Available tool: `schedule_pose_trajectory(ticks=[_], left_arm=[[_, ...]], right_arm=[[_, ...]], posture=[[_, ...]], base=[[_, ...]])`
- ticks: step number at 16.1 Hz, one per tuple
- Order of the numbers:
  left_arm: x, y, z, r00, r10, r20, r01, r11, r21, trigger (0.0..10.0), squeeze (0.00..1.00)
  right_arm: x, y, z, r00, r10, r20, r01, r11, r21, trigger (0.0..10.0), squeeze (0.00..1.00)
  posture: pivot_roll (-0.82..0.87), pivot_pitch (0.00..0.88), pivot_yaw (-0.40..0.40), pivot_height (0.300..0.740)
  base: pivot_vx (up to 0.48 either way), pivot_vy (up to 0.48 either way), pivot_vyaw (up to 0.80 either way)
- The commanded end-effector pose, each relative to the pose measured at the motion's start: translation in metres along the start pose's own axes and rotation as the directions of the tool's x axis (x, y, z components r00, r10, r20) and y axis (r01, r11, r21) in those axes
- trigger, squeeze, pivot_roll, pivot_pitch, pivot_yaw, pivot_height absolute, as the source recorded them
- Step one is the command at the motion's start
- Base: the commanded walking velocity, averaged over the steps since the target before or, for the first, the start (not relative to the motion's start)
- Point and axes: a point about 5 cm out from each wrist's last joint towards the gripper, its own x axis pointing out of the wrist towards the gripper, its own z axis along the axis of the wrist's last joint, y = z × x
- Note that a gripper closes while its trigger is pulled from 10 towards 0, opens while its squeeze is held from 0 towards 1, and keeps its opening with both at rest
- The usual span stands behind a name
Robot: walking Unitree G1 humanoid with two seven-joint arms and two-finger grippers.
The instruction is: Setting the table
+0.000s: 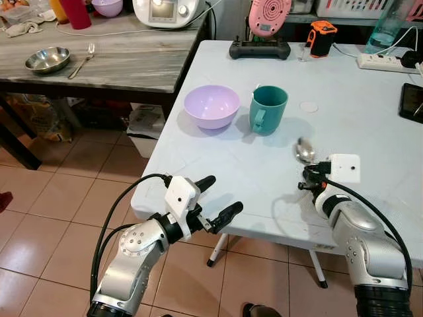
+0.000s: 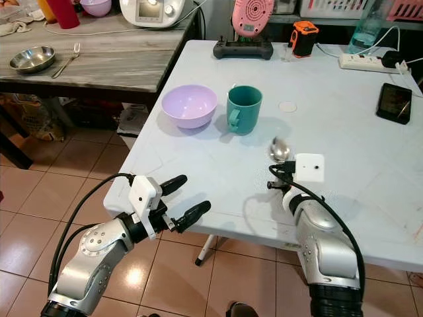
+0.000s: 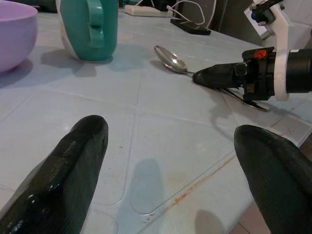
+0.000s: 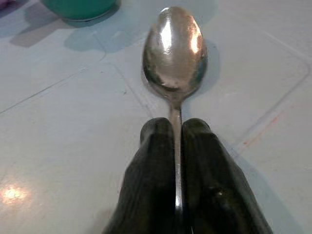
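Observation:
A lilac bowl (image 1: pixel 211 105) and a teal mug (image 1: pixel 268 109) stand side by side on the white table (image 1: pixel 218 168). Just right of them lies a metal spoon (image 1: pixel 305 151), its bowl pointing toward the mug. My right gripper (image 1: pixel 312 176) is shut on the spoon's handle, low over the tabletop; in the right wrist view the handle runs between the two black fingers (image 4: pixel 153 161) up to the spoon (image 4: pixel 174 48). My left gripper (image 1: pixel 218 198) stands open and holds nothing, at the table's near left corner, facing the mug (image 3: pixel 90 27) and spoon (image 3: pixel 170 59).
On the table's far side are a pink device on a black stand (image 1: pixel 264 26), an orange gadget (image 1: pixel 322 37), a power strip (image 1: pixel 382 63) and a phone (image 1: pixel 412 100). A wooden counter (image 1: pixel 132 63) at the left holds a steel bowl (image 1: pixel 47 59) and fork (image 1: pixel 83 61). Tiled floor lies below.

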Motion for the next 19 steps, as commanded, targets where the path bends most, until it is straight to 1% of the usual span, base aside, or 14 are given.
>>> schedule_pose_trajectory(ticks=[1,6,7,9,10,11,12,13,14,15,16,17,18,19], left_arm=[[0.0,-0.001,-0.002,1.0,-0.017,-0.014,0.017,1.0,0.006,10.0,0.0],[0.0,-0.001,-0.001,1.0,-0.026,0.001,0.026,1.0,0.014,10.0,0.0],[0.0,0.0,0.001,1.0,-0.015,0.017,0.015,1.0,0.025,10.0,0.0],[0.0,0.003,0.003,1.0,0.008,0.022,-0.009,0.999,0.034,10.0,0.0],[0.0,0.008,0.003,0.998,0.059,0.026,-0.061,0.997,0.045,10.0,0.0],[0.001,0.017,0.003,0.989,0.146,0.03,-0.147,0.989,0.033,10.0,0.0],[0.001,0.025,0.003,0.974,0.223,0.027,-0.224,0.974,0.031,10.0,0.0],[0.001,0.037,0.004,0.95,0.31,0.025,-0.311,0.95,0.04,10.0,0.0],[0.001,0.041,0.005,0.94,0.339,0.026,-0.34,0.94,0.034,10.0,0.0],[0.0,0.05,0.006,0.921,0.389,0.032,-0.389,0.921,-0.002,10.0,0.0],[-0.001,0.056,0.008,0.907,0.419,0.039,-0.418,0.908,-0.036,10.0,0.0],[-0.002,0.065,0.009,0.882,0.469,0.048,-0.464,0.882,-0.088,10.0,0.0],[-0.003,0.068,0.011,0.871,0.488,0.06,-0.481,0.871,-0.1,10.0,0.0],[-0.002,0.074,0.014,0.853,0.518,0.066,-0.509,0.853,-0.114,10.0,0.0]], right_arm=[[-0.001,-0.004,-0.026,0.992,-0.018,-0.125,0.023,0.999,0.045,0.0,0.0],[-0.002,-0.003,-0.033,0.988,-0.015,-0.151,0.03,0.994,0.1,0.0,0.0],[-0.001,-0.002,-0.033,0.988,-0.012,-0.153,0.034,0.989,0.141,0.0,0.0],[-0.002,-0.001,-0.028,0.991,-0.014,-0.137,0.034,0.988,0.148,0.0,0.0],[-0.002,0.003,-0.022,0.995,-0.008,-0.104,0.025,0.986,0.165,0.0,0.0],[-0.002,0.007,-0.011,0.999,-0.004,-0.045,0.012,0.983,0.181,0.0,0.0],[-0.002,0.01,-0.002,1.0,0.002,0.0,-0.002,0.983,0.184,0.0,0.0],[-0.004,0.014,0.008,0.998,0.009,0.064,-0.02,0.984,0.176,0.5,0.0],[-0.004,0.016,0.012,0.996,0.014,0.09,-0.028,0.986,0.164,2.5,0.0],[-0.006,0.019,0.019,0.989,0.002,0.146,-0.022,0.991,0.135,10.0,0.0],[-0.007,0.02,0.022,0.985,-0.01,0.173,-0.012,0.992,0.124,10.0,0.0],[-0.01,0.023,0.024,0.979,-0.007,0.202,-0.021,0.991,0.135,10.0,0.0],[-0.011,0.025,0.025,0.977,-0.011,0.215,-0.022,0.989,0.149,10.0,0.0],[-0.012,0.03,0.025,0.976,0.005,0.219,-0.032,0.992,0.122,10.0,0.0]], posture=[[-0.28,0.153,0.049,0.74],[-0.29,0.158,0.05,0.74],[-0.29,0.16,0.05,0.74],[-0.29,0.161,0.049,0.74],[-0.29,0.161,0.048,0.74],[-0.29,0.161,0.048,0.74],[-0.29,0.16,0.048,0.74],[-0.29,0.16,0.048,0.74],[-0.29,0.16,0.048,0.74],[-0.29,0.159,0.049,0.74],[-0.29,0.159,0.049,0.74],[-0.29,0.159,0.051,0.74],[-0.29,0.161,0.053,0.74],[-0.29,0.159,0.053,0.74]], base=[[0.0,0.0,0.0],[0.0,0.0,0.0],[0.0,0.0,0.0],[0.0,0.0,0.0],[0.0,0.0,0.0],[0.0,0.0,0.0],[0.0,0.0,0.0],[0.0,0.0,0.0],[0.0,0.0,0.0],[0.0,0.0,0.0],[0.0,0.0,0.0],[0.0,0.0,0.0],[0.0,0.0,0.0],[0.0,0.0,-0.61]])
